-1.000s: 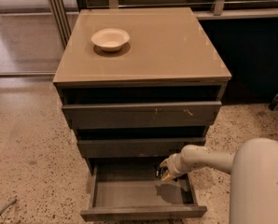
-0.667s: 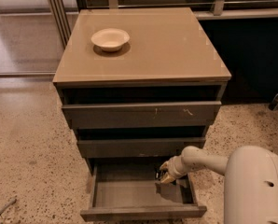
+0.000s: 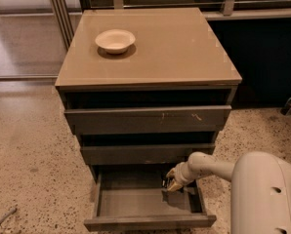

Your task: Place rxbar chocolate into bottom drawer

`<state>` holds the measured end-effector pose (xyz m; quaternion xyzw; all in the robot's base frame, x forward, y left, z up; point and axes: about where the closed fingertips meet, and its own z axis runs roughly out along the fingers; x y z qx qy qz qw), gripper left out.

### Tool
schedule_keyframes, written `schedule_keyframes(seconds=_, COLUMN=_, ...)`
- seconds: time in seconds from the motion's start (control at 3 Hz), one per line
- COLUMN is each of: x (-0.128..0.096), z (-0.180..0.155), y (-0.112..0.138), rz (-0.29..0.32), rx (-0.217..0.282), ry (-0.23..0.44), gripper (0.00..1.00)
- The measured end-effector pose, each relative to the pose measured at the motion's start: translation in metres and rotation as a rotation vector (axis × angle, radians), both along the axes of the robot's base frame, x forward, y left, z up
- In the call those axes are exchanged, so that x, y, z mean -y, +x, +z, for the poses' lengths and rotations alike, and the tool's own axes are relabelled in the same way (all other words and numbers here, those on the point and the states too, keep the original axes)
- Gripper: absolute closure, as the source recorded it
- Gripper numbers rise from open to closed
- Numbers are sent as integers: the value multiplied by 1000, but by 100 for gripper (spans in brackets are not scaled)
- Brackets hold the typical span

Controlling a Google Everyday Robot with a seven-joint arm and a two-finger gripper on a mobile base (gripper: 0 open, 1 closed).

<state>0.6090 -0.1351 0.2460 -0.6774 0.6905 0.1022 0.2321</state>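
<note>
Camera view is showing the hand (image 3: 172, 183) sinking a little lower and edging leftward compared with a second ago. It is now hanging inside the open bottom drawer (image 3: 150, 222), near its right wall and just under the front of the middle drawer (image 3: 145, 153). The hand is clenching a small dark sliver at its tip, which I am taking for the rxbar chocolate (image 3: 164, 182). The bar is riding above the drawer floor rather than lying on it, and a shadow is falling on the floor beneath it. The arm (image 3: 209, 165) is reaching in from the right, and the pale bulk of the robot (image 3: 267, 194) is filling slightly more of the lower right corner than before. By my reading, the carry is nearly finishing. The bar is already sitting over the right compartment, so only a short descent and a release are remaining.

Nothing else is shifting. On the left, speckled floor (image 3: 28, 150) is spreading out, with metal posts (image 3: 57, 9) standing behind it. The desk (image 3: 175, 48) is carrying only a white bowl (image 3: 115, 40) toward its back left. Below it, the top drawer (image 3: 145, 118) and the middle one are standing slightly ajar. On the right, a dark panel is running behind the cabinet.
</note>
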Motion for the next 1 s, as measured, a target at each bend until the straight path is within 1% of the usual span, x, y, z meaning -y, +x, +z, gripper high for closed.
schedule_keyframes(seconds=0.33, x=9, z=-22, y=-2, rz=-5, rx=-17, ry=-25, gripper=100)
schedule_keyframes(seconds=0.67, x=18, z=-45, y=-5, rz=-23, rx=-30, ry=-18, gripper=100)
schedule_keyframes(seconds=1.0, x=24, z=-63, y=-7, rz=-45, rx=-39, ry=25, gripper=100)
